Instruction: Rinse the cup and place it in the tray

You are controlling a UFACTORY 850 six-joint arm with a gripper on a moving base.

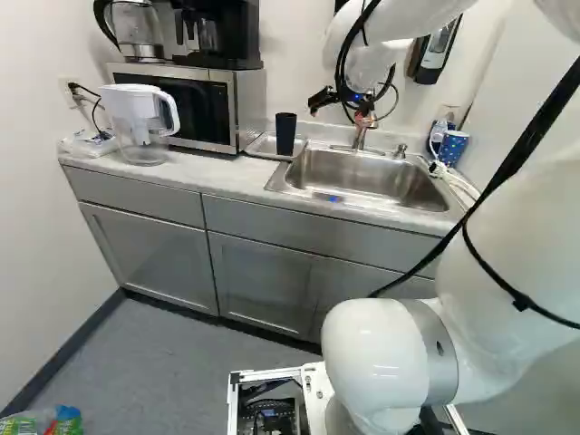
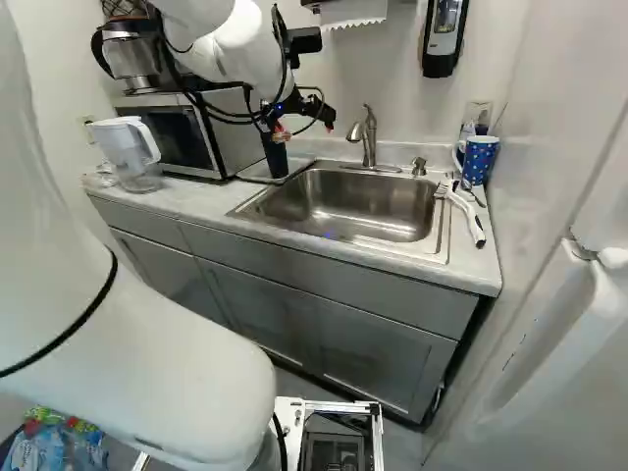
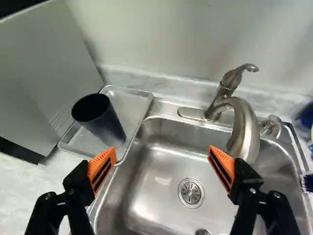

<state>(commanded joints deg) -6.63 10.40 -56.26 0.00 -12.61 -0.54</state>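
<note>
Cup (image 3: 106,123) upright in tray (image 3: 128,102), ahead of gripper (image 1: 364,116), off to one side; fingers spread wide.

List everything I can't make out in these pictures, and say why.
Inside of the tall black plastic-looking cup: too dark in the wrist view to tell wet from dry.
Cup's rim: covered in the right base view by the black gripper.
Small round shape in the silvery metal sink: cut off by the wrist view's edge.
Contents of the blue dotted mug: too small in the base views.
</note>
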